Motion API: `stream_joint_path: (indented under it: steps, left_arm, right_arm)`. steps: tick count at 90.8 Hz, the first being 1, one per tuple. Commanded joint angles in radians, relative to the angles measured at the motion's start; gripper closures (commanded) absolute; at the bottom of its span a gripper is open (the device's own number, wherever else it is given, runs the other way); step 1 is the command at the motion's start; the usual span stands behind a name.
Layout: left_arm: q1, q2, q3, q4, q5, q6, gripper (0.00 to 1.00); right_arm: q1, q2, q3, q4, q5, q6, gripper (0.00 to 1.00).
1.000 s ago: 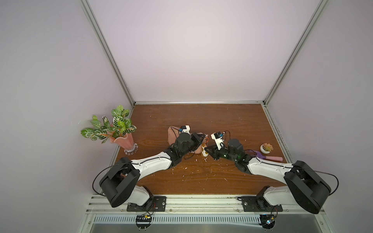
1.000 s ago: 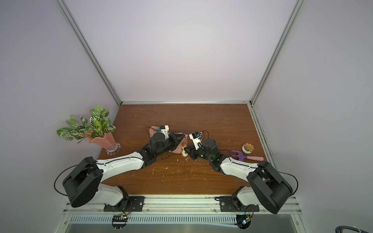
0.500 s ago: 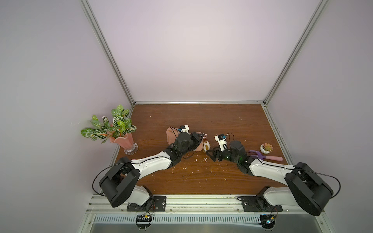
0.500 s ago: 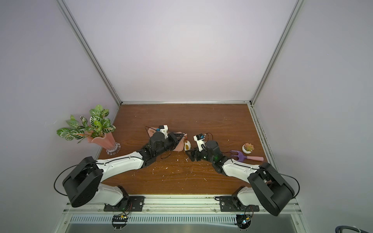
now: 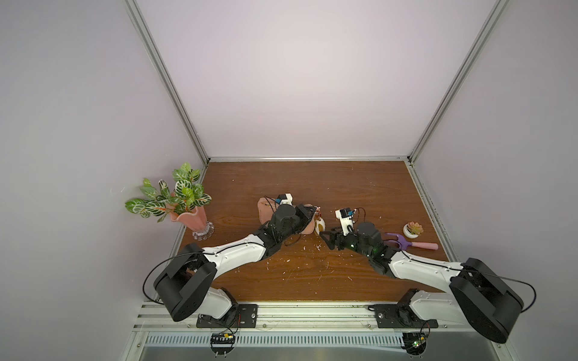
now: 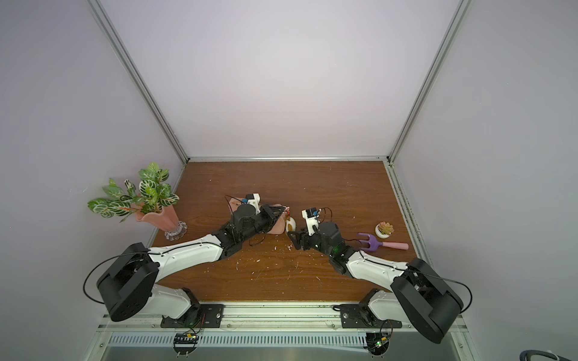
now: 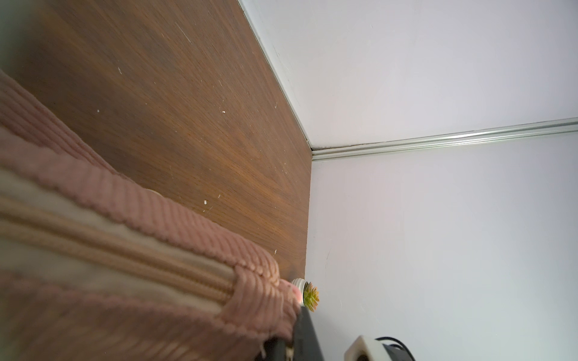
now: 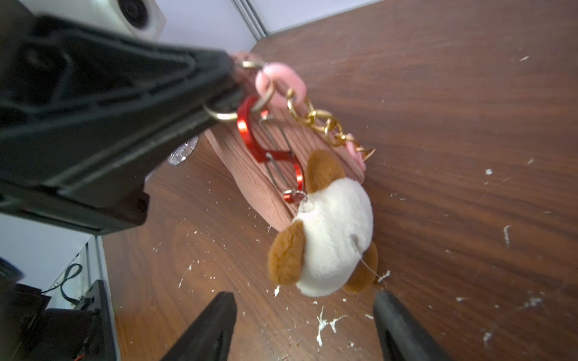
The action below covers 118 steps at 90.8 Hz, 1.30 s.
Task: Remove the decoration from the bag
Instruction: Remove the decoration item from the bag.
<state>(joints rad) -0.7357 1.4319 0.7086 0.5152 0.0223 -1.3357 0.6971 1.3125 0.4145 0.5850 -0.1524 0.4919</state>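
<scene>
My left gripper (image 8: 230, 82) is pressed together on the end of the fuzzy dusty-pink zip pouch (image 8: 259, 178), midway between the side edges of the brown wooden table (image 5: 344, 187). The small cream-white plush charm with tan-brown patches (image 8: 334, 237) is hooked to the pouch by a red metal clip (image 8: 245, 131). My right gripper (image 8: 305, 301) is spread, just short of the charm.

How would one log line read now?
left pincer: shut on bag | right pincer: open, near decoration | decoration: clipped to bag

Far tabletop (image 5: 312, 184): open for you. Near centre, between arms: open. Centre: bag (image 5: 265, 212), left gripper (image 8: 231, 84) block you. Right side: succulent (image 5: 413, 229), purple fork (image 5: 398, 241). Left edge: vase (image 5: 189, 218).
</scene>
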Motion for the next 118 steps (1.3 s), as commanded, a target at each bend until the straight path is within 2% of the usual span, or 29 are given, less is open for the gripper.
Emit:
stream_joint_path:
  steps: [1, 21, 37, 45, 51, 65, 75, 98, 118]
  left_arm:
    - [0.013, 0.002, 0.039, 0.004, -0.016, 0.003, 1.00]
    - [0.013, 0.004, 0.043, -0.007, -0.019, 0.007, 1.00]
    - [0.013, 0.002, 0.042, -0.013, -0.021, 0.010, 1.00]
    - [0.013, 0.002, 0.042, -0.013, -0.019, 0.011, 1.00]
    - [0.013, 0.001, 0.040, -0.011, -0.021, 0.012, 1.00]
    - [0.013, -0.001, 0.041, -0.015, -0.025, 0.023, 1.00]
    - [0.013, 0.003, 0.043, -0.021, -0.031, 0.034, 1.00]
    - [0.013, 0.007, 0.047, -0.023, -0.029, 0.042, 1.00]
    - [0.013, 0.003, 0.059, -0.033, -0.028, 0.053, 1.00]
  right_arm:
    - [0.032, 0.061, 0.047, 0.086, 0.065, 0.020, 0.27]
    - [0.036, 0.170, 0.078, 0.176, 0.152, 0.021, 0.27]
    - [0.031, 0.227, 0.111, 0.193, 0.183, -0.007, 0.30]
    - [0.022, 0.256, 0.121, 0.208, 0.162, -0.017, 0.40]
    - [0.013, 0.269, 0.125, 0.213, 0.135, -0.018, 0.55]
    - [-0.011, 0.253, 0.113, 0.200, 0.038, -0.031, 0.87]
    - [-0.039, 0.201, 0.097, 0.139, -0.056, -0.057, 1.00]
    - [-0.097, 0.061, 0.094, -0.054, -0.345, -0.170, 1.00]
    - [-0.103, 0.121, 0.168, -0.136, -0.613, -0.234, 1.00]
